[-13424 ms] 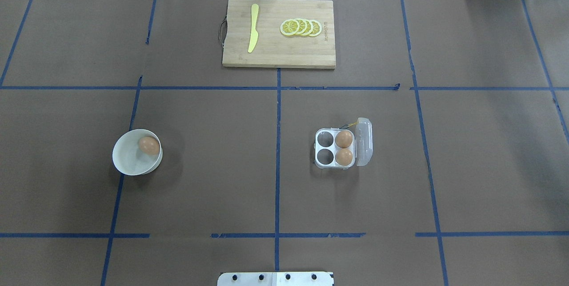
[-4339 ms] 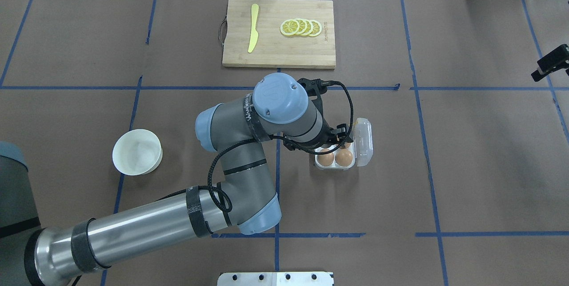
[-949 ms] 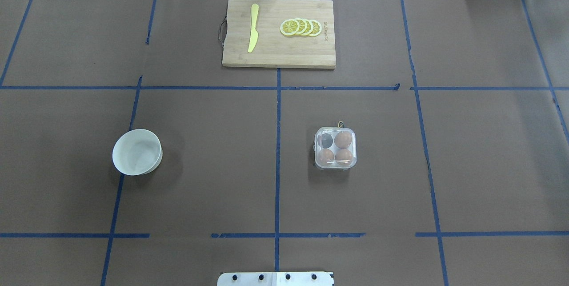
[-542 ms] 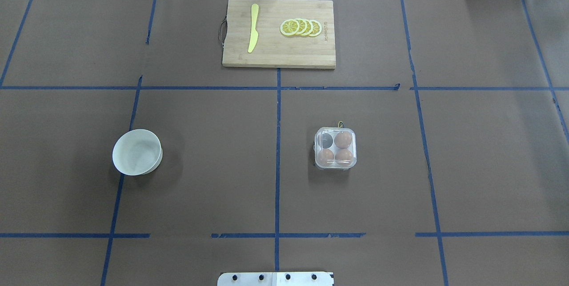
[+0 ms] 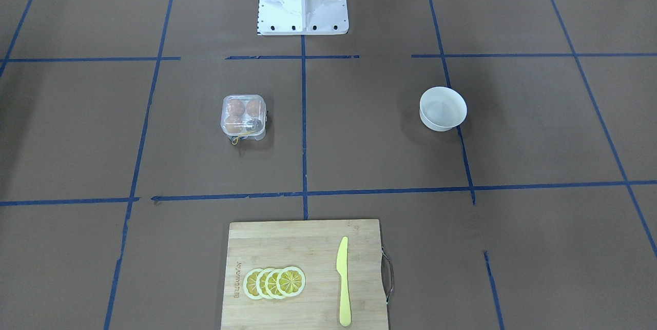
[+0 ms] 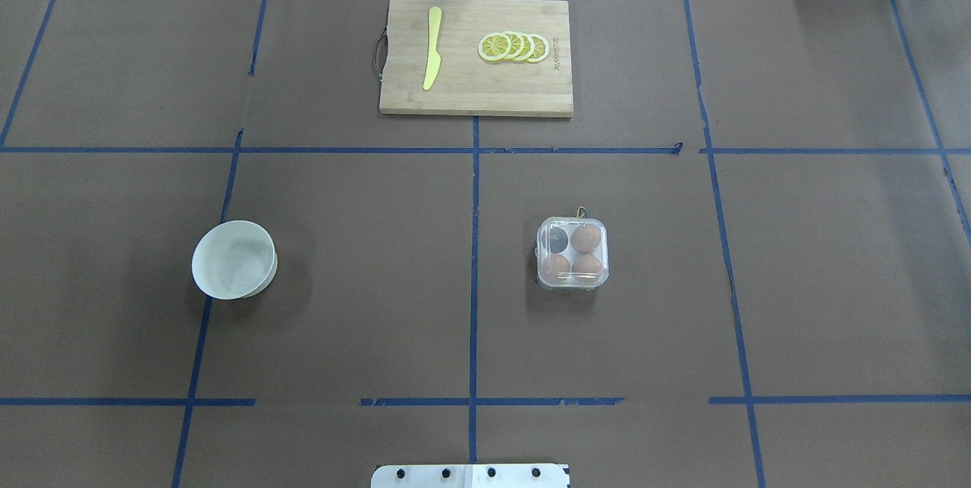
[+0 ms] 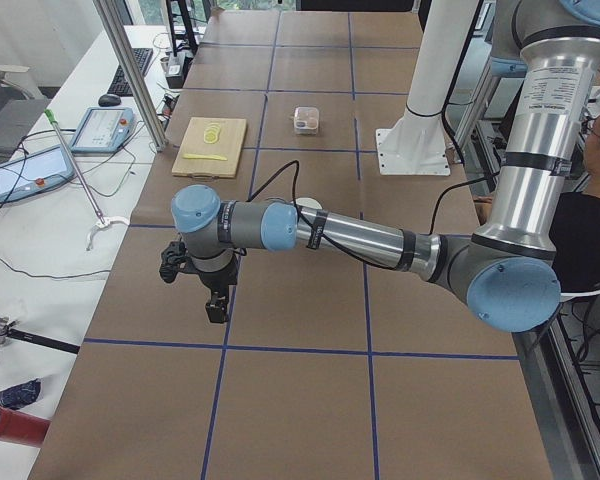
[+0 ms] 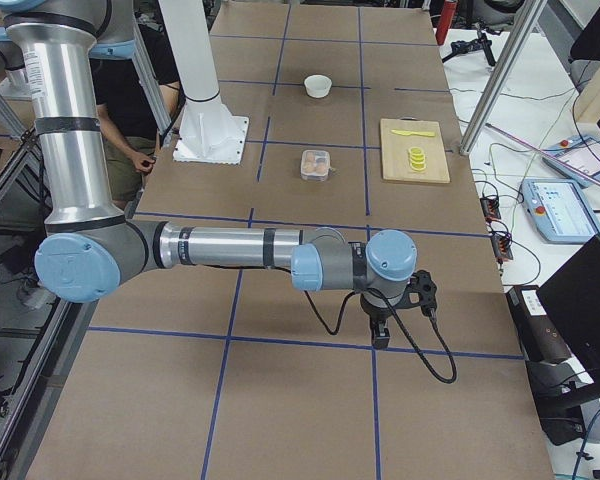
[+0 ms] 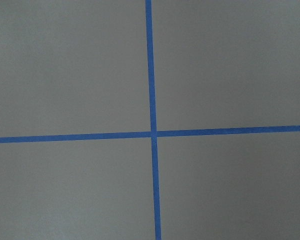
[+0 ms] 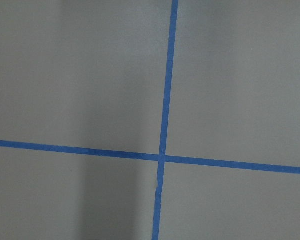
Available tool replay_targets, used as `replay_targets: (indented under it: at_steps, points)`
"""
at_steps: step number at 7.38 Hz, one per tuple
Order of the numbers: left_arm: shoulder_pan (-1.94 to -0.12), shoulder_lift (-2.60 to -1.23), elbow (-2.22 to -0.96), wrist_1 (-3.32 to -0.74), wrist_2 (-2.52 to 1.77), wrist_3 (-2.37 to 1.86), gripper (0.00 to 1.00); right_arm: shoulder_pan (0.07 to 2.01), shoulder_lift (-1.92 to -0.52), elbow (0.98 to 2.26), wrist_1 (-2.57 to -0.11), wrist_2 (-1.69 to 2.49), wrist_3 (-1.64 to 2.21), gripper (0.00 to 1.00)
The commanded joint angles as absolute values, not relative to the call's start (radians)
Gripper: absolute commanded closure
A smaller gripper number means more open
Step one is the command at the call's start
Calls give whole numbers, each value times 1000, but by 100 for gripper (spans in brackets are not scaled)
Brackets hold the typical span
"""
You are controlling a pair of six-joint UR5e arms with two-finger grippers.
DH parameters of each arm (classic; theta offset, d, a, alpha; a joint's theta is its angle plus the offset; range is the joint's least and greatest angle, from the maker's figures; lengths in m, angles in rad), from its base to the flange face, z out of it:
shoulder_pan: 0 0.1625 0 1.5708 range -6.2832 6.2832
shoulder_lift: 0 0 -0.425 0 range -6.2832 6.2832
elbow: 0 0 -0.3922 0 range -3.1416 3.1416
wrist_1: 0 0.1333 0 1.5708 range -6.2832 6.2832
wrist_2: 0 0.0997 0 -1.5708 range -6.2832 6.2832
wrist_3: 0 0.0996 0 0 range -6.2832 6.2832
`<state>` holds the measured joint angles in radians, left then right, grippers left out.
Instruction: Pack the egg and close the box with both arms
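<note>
The box [image 6: 572,253] stands right of the table's centre with its clear lid shut. Three orange-brown eggs lie under the lid, one being the egg [image 6: 557,266] in the near left cup; the far left cup is empty. The box also shows in the front view [image 5: 244,117]. Both arms are pulled out to the table's ends. The left gripper [image 7: 217,310] shows only in the exterior left view, and the right gripper [image 8: 381,340] only in the exterior right view. Both hang over bare paper, far from the box. I cannot tell whether either is open or shut.
An empty white bowl [image 6: 234,259] stands on the left. A wooden cutting board [image 6: 485,89] at the far middle carries a yellow knife [image 6: 432,48] and lemon slices [image 6: 514,46]. Both wrist views show only brown paper with crossing blue tape.
Since the earliest frame the egg has gone from the bowl into the box and the lid has been shut. Only the arms have moved in the last second.
</note>
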<state>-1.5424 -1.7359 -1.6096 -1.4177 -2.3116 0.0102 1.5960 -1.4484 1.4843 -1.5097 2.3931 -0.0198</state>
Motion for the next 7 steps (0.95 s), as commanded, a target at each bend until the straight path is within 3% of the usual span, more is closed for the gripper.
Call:
replay_targets:
  at_steps: [1,7]
  points:
    - [-1542,-1736,-1594,-1436,-2313,17,0,1580,-1443,1505,-1511,2401,0,0]
    - [-1542,-1721,-1582,-1483,-2312,15,0,1545,-1443,1513,-1505,2402,54,0]
